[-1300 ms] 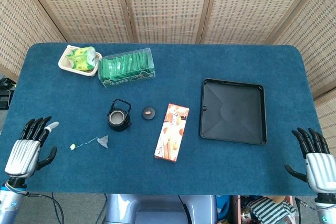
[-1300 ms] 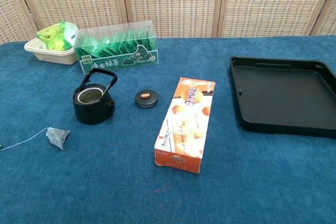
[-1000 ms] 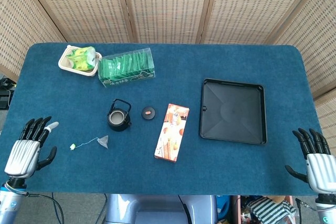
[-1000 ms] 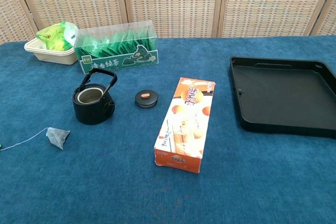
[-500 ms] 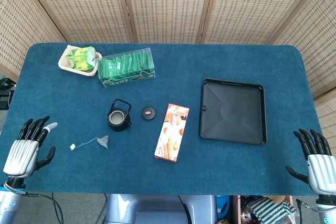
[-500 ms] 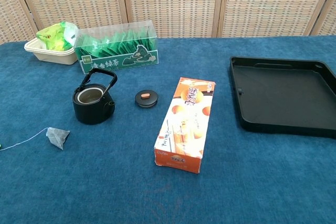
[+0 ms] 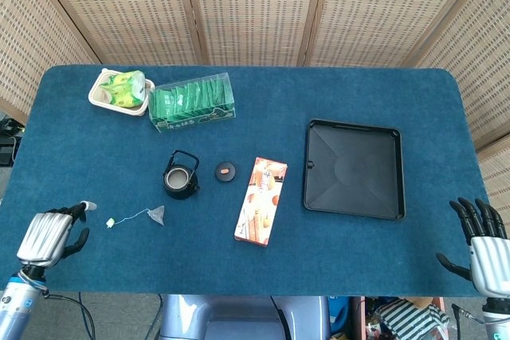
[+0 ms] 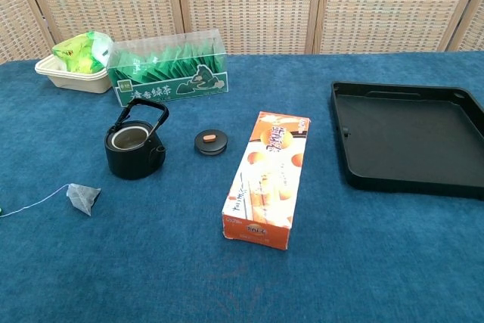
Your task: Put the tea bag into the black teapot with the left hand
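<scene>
The grey pyramid tea bag [image 7: 157, 214] [image 8: 83, 197] lies on the blue cloth, its string trailing left to a small tag [image 7: 110, 223]. The black teapot [image 7: 181, 174] [image 8: 134, 141] stands open just above and right of it, handle raised. Its lid [image 7: 225, 170] [image 8: 211, 141] lies to the right of the pot. My left hand [image 7: 50, 235] is at the table's front left corner, fingers curled forward, holding nothing, well left of the tag. My right hand [image 7: 484, 243] hangs at the front right edge, fingers spread. Neither hand shows in the chest view.
A clear box of green tea packets [image 7: 192, 101] and a white tray of green packets [image 7: 120, 90] sit at the back left. An orange snack box [image 7: 261, 200] lies in the middle. A black tray [image 7: 354, 168] lies at the right.
My left hand has tipped forward and lowered, its fingers bending in towards the tea bag's tag. The right hand has barely moved. Nothing on the table has moved.
</scene>
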Controlling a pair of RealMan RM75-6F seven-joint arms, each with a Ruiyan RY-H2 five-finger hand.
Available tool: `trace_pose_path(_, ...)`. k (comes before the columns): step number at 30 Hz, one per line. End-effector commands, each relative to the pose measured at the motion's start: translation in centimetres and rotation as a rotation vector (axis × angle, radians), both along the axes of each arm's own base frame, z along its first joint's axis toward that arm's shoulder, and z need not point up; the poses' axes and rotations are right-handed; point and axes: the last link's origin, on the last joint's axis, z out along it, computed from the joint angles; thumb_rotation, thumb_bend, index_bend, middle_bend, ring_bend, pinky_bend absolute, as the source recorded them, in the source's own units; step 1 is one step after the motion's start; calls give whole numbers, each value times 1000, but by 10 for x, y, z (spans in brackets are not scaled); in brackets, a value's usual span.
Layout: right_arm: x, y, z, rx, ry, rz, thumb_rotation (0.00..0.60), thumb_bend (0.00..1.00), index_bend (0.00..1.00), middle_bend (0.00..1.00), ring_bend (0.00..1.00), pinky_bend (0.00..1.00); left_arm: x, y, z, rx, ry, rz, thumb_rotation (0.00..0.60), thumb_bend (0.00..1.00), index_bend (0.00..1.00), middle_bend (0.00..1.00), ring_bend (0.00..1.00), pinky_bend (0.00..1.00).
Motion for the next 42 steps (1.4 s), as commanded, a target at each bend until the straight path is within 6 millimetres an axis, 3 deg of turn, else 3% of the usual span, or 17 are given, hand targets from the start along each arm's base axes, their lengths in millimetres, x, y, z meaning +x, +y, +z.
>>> trace_pose_path(1, 0, 0, 0, -2, 1, 1, 600, 19, 157, 197, 11, 123, -3, 5, -4, -28, 25, 28, 600, 456, 359, 592, 605, 615)
trace_pose_path(8, 0, 0, 0, 0, 3, -4, 600, 19, 157, 197, 11, 123, -12, 16, -15, -51, 54, 70, 600, 462, 406, 678, 671, 661)
trace_pose_path(16, 0, 1, 0, 0, 6, -12, 600, 19, 157, 197, 11, 123, -18, 26, -25, -89, 78, 108, 600, 463, 408, 693, 680, 663)
trace_pose_path(24, 1, 0, 0, 0, 11, -18, 600, 19, 157, 197, 11, 123, -28, 36, -35, -120, 117, 150, 600, 293, 426, 701, 684, 665)
trace_pose_path(42, -2, 1, 1, -7, 12, -40, 600, 19, 157, 197, 11, 123, -26, 51, -52, -146, 146, 160, 600, 296, 469, 719, 701, 670)
